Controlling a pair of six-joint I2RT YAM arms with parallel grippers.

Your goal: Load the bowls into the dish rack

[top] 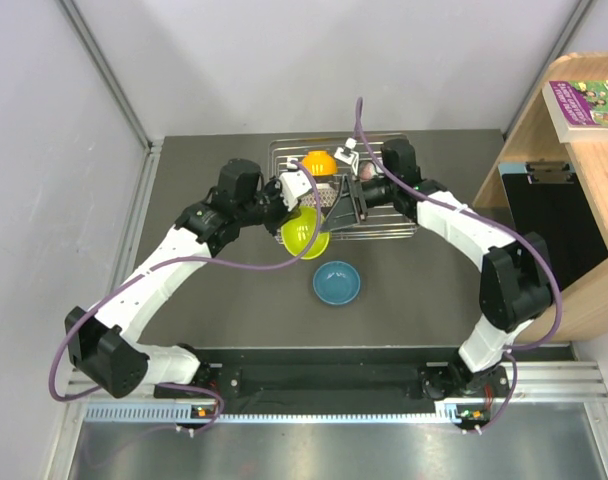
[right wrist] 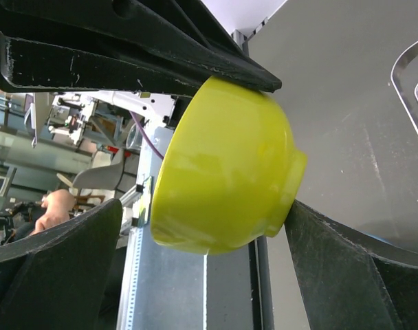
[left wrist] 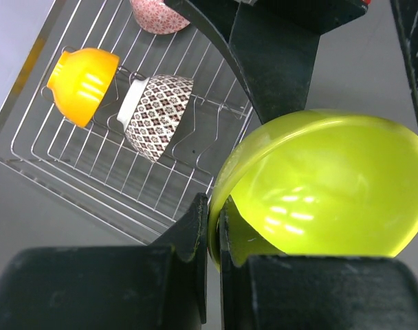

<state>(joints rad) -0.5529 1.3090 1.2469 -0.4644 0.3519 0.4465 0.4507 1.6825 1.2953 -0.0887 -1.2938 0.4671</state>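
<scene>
Passing the green bowl (left wrist: pixel 326 192): the left claw (left wrist: pixel 212 210) pinches its rim, and the right claw (right wrist: pixel 205 213) is wide open around it. Next, right should squeeze before left lets go.

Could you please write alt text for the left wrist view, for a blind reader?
The left gripper pinches the rim of a lime green bowl, with the right gripper's black fingers just above. Behind, the wire dish rack holds an orange bowl and a mosaic bowl on their sides, and a pinkish bowl at the top edge.
</scene>
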